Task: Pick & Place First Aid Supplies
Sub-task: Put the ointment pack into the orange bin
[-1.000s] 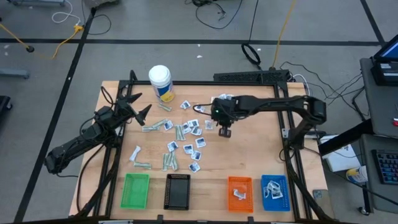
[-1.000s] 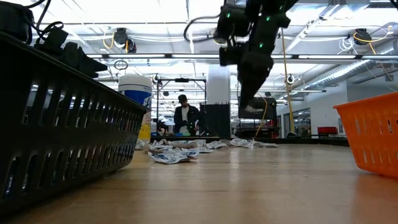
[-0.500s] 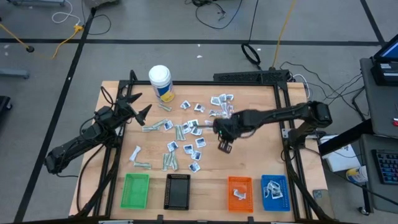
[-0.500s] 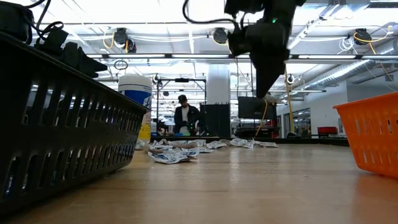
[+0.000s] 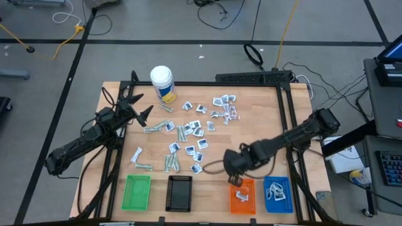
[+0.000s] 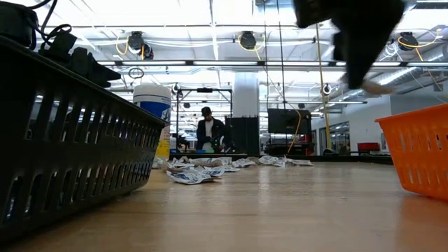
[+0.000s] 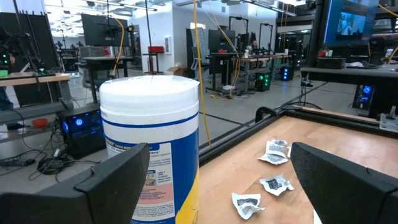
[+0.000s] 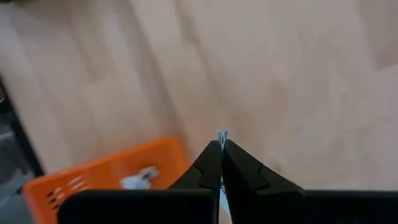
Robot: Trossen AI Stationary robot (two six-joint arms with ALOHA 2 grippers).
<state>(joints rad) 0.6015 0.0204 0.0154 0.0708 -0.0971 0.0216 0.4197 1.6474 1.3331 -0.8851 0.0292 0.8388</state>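
First aid supplies [image 5: 188, 135], small white-and-blue sachets and pale green strips, lie scattered flat on the wooden table's middle. My right gripper [image 5: 235, 181] hangs above the far rim of the orange tray [image 5: 242, 194], shut on one sachet; the low view shows it blurred [image 6: 364, 63] above the orange tray [image 6: 416, 154]. My left gripper [image 5: 139, 105] waits open at the far left, level, facing the white bottle [image 7: 152, 143]. My right gripper pinches a sachet between its two fingertips. Only a thin white-and-blue edge [image 8: 222, 134] shows past the tips; the fingers hide the rest. The fingers point steeply down. The sachet is lifted clear of the table, over the wood beside the orange tray [image 8: 112, 174].
Along the near edge stand a green tray [image 5: 137, 191], a black tray [image 5: 180, 193], the orange tray holding white packets, and a blue tray [image 5: 277, 193] holding sachets. The tall bottle [image 5: 162, 83] stands at the far left. Bare wood lies right of the pile.
My right gripper has swung from the sachet pile at the table's far middle toward the near edge, to the orange tray, rolling its wrist on the way. It has stayed shut and carries the sachet, clear of the table.
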